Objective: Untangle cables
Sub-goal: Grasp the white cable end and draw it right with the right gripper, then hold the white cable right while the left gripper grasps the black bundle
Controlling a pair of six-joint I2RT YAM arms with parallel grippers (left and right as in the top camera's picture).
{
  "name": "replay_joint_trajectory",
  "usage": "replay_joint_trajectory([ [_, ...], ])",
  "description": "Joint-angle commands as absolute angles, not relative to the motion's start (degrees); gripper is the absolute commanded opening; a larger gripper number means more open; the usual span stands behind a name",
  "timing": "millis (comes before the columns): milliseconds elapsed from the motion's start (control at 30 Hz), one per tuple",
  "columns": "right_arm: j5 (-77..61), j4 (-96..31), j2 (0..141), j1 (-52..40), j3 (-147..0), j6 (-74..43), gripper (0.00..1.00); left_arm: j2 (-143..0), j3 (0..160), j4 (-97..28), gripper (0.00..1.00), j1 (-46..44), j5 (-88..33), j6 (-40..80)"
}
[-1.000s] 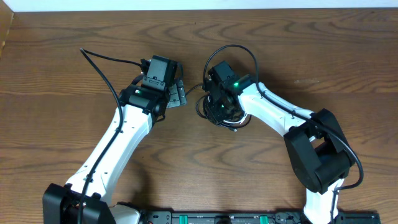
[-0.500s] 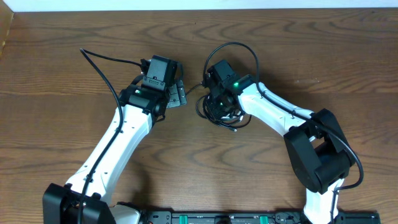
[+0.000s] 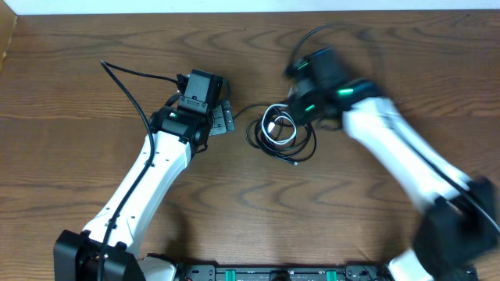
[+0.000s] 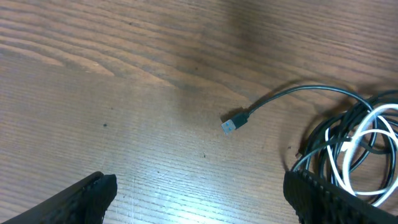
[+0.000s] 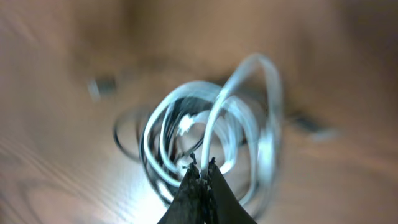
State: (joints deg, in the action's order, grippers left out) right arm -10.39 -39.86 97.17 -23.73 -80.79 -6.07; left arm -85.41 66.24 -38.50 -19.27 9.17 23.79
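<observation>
The cables (image 3: pixel 280 133) lie in one tangled heap near the middle of the bench (image 3: pixel 406 47). A white cord (image 3: pixel 275 129) is coiled at the centre, with black cord (image 4: pixel 292 91) looped around and through it. One black strand strays out of the heap to the left and ends in a small plug (image 4: pixel 231 125) with a bluish tip, lying flat on the wood by itself. The left hand (image 4: pixel 199 186) hovers near that plug, its fingers spread wide with nothing between them. The right hand (image 5: pixel 202 167) hangs over the heap toward its right side, fingertips pressed together. I can't make out whether a strand is nipped there, as that view is smeared. From above, the right arm (image 3: pixel 387 136) is a blur.
</observation>
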Motion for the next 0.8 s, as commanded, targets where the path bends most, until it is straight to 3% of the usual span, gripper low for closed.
replay_joint_trajectory([
  [0, -4.6, -41.6, 87.0, -16.9, -82.9, -4.2, 0.01, -85.8, 66.4, -38.5, 0.92, -19.0, 9.9, 23.9],
  [100, 2.1, -46.1, 81.6, -9.9, -82.8, -4.2, 0.01, -85.8, 66.4, -38.5, 0.92, -19.0, 9.9, 23.9],
  [300, 1.2, -53.1, 80.1, 1.2, -82.4, -4.2, 0.01, -85.8, 66.4, -37.2, 0.92, -19.0, 4.0, 24.8],
  [500, -1.0, -53.5, 81.4, 3.8, -80.7, -4.2, 0.01, -85.8, 66.4, -33.1, 0.93, -19.3, -16.3, 24.8],
  [767, -1.0, -53.2, 82.1, 3.7, -80.7, -4.7, 0.01, -86.4, 65.8, -29.3, 0.92, -23.0, -18.6, 37.1],
])
